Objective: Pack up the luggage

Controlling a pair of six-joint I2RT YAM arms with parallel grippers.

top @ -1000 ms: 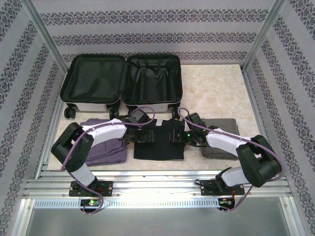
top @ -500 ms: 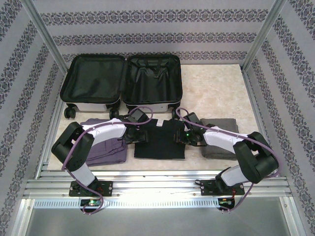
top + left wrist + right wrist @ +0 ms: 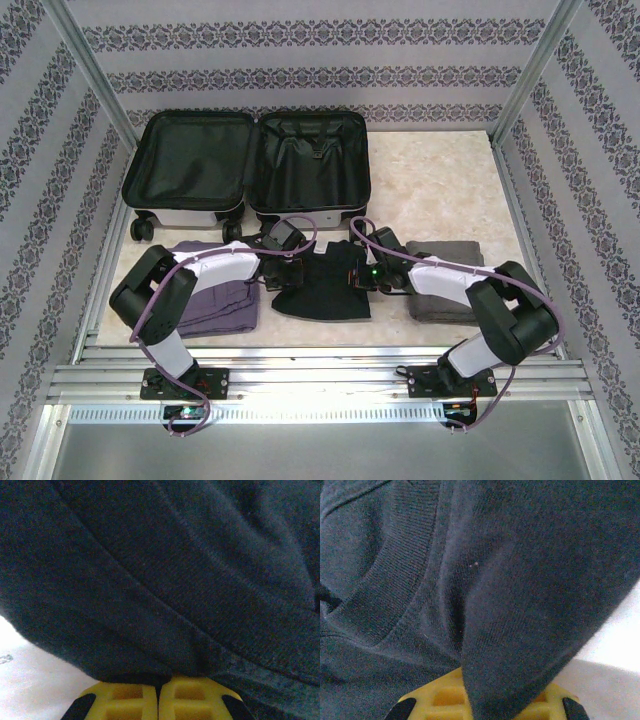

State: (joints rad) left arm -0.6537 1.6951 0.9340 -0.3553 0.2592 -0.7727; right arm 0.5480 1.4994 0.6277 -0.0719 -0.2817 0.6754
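Progress: the luggage lies open at the far side of the counter, both halves flat and showing bare black lining. I see nothing packed in either half. Three folded items wait on the near side: purple clothes on the left, the black garment in the middle, grey clothes on the right. So I judge the task to be at its first item, with all three left to go in.

Hands: the left hand is at the black garment's left edge and the right hand at its right edge. In the left wrist view the yellow fingers press together with the cloth pinched at their tips. In the right wrist view a fold of the cloth, near its ribbed collar, hangs down between the fingers, so that hand is clamped on it too. The garment still lies spread on the counter between the two grips.

Relation: the luggage sits just beyond both hands, its wheeled near edge close to them, and its right half lies straight ahead of the garment.
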